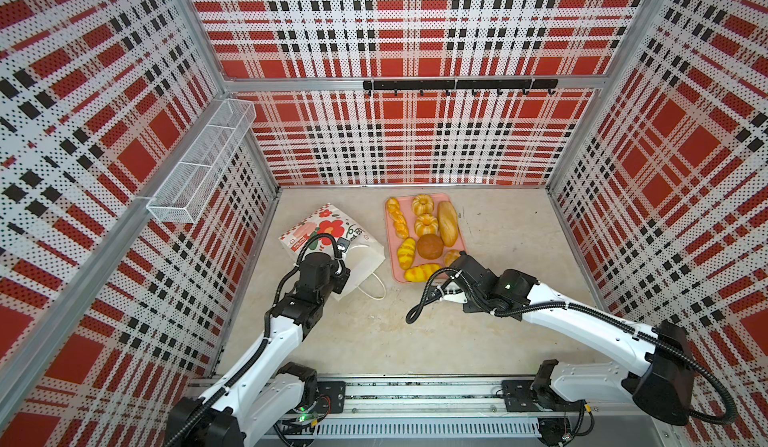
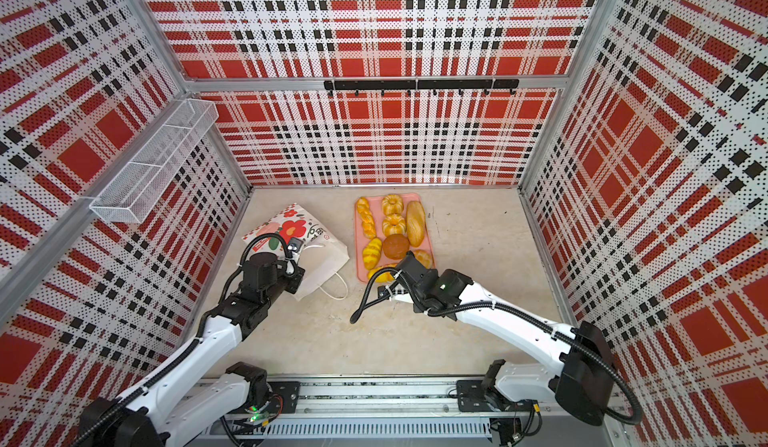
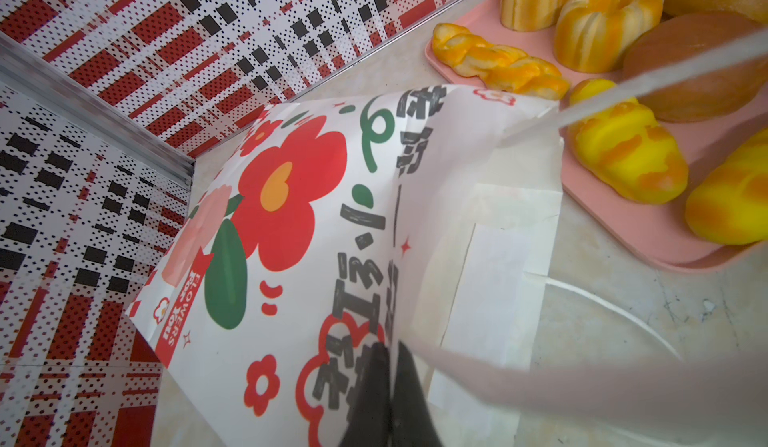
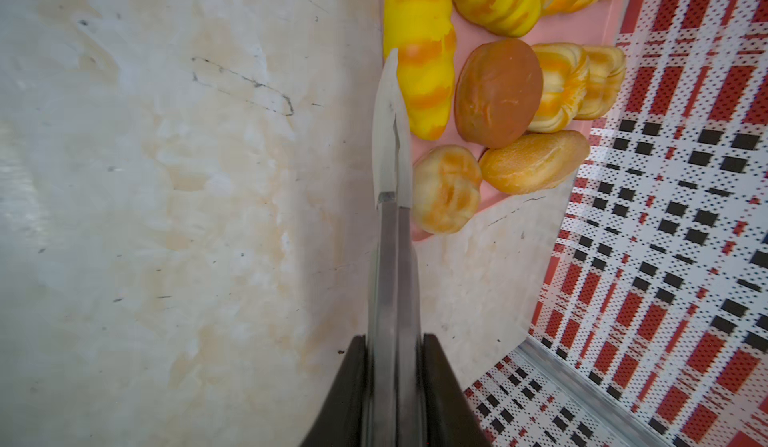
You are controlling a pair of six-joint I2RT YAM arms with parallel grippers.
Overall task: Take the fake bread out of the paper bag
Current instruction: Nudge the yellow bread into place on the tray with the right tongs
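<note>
My left fingers (image 3: 384,366) are closed on the paper bag (image 1: 332,233), pinching its paper at the mouth end, the end nearer my base. The bag lies over on its side at the left of the tabletop (image 1: 374,332), close to the left wall, with its broad face and big red flower turned up. Whether the pinched end is lifted off the tabletop I cannot tell, and no view looks into the bag

My right fingers (image 4: 392,104) are closed on a pair of slim tongs. The tongs reach along the near edge of the pink tray (image 1: 397,276). Their tips are right by a striped yellow roll (image 4: 419,50), but I cannot tell if they touch it

The fake bread (image 2: 395,246) is on that tray, which sits just right of the bag and apart from it. In a top view I count eight pieces. The braid (image 1: 397,218) runs along the tray's left side and the long oval loaf (image 1: 447,222) along its right. Two fluted rings (image 1: 423,204) (image 1: 426,224) lie between them at the far end. A brown round bun (image 1: 429,246) is in the middle, beside a second striped roll (image 1: 406,253). A small pale bun (image 1: 451,256) is at the near right corner, partly hidden under my right wrist
</note>
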